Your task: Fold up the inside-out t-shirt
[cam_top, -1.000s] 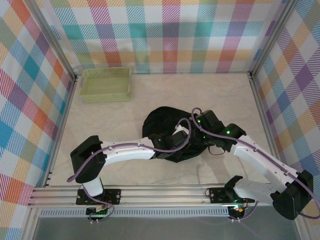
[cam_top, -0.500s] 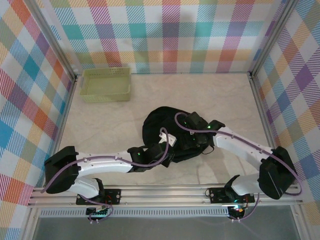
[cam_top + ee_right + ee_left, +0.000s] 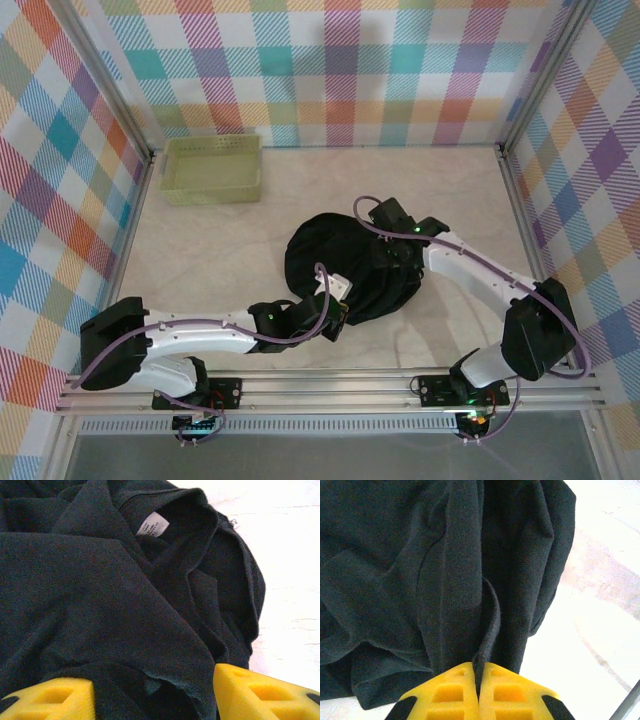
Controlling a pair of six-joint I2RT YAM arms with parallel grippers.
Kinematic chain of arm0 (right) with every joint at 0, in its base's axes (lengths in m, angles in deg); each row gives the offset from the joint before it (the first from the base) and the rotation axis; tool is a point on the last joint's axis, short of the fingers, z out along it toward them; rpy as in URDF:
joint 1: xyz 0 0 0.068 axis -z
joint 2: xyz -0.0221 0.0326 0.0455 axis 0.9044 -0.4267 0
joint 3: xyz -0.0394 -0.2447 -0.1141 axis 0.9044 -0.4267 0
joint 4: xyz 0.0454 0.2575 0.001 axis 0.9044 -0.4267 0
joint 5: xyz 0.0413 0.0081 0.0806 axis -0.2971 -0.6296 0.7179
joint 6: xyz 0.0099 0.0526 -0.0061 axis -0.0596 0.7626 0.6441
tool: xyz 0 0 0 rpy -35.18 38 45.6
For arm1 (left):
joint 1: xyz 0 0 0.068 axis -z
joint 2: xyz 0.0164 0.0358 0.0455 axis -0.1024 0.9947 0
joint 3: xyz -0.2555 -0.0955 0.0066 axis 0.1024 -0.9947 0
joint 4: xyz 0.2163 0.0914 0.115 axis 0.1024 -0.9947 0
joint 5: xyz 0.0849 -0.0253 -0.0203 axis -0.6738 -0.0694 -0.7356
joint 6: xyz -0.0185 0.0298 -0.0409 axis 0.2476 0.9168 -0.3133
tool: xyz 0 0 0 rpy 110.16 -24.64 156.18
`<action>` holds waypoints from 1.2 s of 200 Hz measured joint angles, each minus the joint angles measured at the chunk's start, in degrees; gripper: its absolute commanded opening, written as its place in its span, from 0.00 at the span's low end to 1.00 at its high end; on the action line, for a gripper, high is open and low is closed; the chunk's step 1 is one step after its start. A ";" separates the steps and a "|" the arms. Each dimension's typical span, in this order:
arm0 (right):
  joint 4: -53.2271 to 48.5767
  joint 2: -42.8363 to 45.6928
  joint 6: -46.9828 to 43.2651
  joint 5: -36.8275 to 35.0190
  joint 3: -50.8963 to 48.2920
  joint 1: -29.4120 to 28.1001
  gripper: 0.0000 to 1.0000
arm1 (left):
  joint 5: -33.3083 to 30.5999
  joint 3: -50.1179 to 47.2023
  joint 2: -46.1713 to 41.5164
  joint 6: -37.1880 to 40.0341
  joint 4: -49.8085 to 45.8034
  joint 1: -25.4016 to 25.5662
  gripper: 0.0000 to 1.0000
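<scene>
The t-shirt (image 3: 335,250) is plain black all over, and its small tag (image 3: 152,526) is white with faint grey print. In the surface's far left corner, the basket (image 3: 212,168) is pale yellow-green, its walls a fine lattice. The surface (image 3: 220,250) is cream with faint marbled veining. The walls (image 3: 340,60) carry a pastel plaid — teal, orange, pink, purple, green and yellow on white. The left arm (image 3: 200,335) and right arm (image 3: 470,275) are white with black joints, trailed by purple cables (image 3: 357,213), each with a small green light. The left hand (image 3: 479,672) and right hand (image 3: 155,692) have bright yellow fingers with black patches. The rail (image 3: 300,385) along the near edge is silver.
</scene>
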 measured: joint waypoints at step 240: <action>3.45 -7.89 -12.79 -0.26 -1.05 -10.54 0.51 | -3.30 -1.03 -0.13 -0.68 1.27 0.04 0.00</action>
